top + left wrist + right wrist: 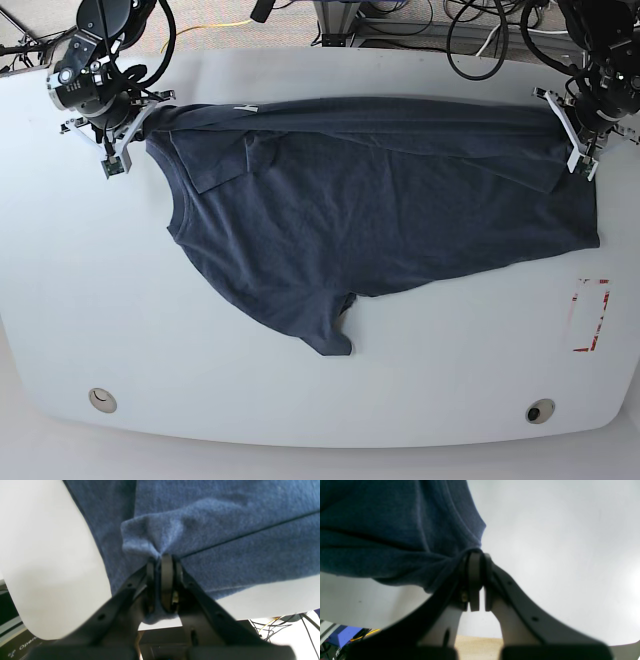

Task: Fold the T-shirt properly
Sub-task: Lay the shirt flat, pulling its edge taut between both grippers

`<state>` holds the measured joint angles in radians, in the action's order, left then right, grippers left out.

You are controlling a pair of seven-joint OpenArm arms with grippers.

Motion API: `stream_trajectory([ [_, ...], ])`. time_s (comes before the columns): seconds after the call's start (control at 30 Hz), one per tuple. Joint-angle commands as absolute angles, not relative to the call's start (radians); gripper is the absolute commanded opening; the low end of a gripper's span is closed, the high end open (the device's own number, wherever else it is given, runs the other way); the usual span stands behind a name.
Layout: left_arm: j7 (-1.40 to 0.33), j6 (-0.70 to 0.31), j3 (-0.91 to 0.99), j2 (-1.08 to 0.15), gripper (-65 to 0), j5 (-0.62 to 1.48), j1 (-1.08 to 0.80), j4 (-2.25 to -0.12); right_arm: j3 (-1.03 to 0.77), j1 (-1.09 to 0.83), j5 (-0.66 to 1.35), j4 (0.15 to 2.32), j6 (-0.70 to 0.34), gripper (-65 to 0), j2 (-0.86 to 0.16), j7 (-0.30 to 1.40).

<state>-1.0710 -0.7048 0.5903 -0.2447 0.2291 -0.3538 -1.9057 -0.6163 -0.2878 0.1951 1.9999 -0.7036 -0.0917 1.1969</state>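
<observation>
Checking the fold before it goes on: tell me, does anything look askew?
Yes. The T-shirt lies skewed: its lower edge slants across the table, and one sleeve sticks out toward the front. Both pincers, left and right, pinch its far corners.

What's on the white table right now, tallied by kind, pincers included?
T-shirt: 1
Pincers, left pincer and right pincer, both clamped on the shirt: 2
Red-outlined marker on the table: 1
Total: 4

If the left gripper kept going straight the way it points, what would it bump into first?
Probably more of the T-shirt: the left gripper is shut on a pinch of it, and blue cloth fills the view ahead. Depth is hard to judge.
</observation>
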Motion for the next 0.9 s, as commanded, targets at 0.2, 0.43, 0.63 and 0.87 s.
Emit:
stream_trajectory([
  [0.2, -1.064, -0.698, 0.602, -0.265, -65.0, 0.217, -0.384, -1.92, -0.624, -0.312, 0.186, 2.015, -0.698, -63.6, -0.104, 1.187],
  [0.43, -1.064, -0.698, 0.601, -0.268, -60.4, 0.216, -0.421, -1.919, -0.661, -0.344, 0.188, 2.017, -0.698, -47.6, -0.071, 1.187],
  [0.63, -1.064, -0.698, 0.601, -0.268, -35.0, 0.222, -0.452, -1.919, -0.756, -0.383, 0.366, 2.014, -0.698, -10.6, -0.048, 1.188],
  [0.87, -1.064, -0.698, 0.602, -0.266, -28.3, 0.223, -0.463, -1.923, -0.757, -0.481, 0.723, 2.012, -0.698, -11.3, -0.11, 1.194],
])
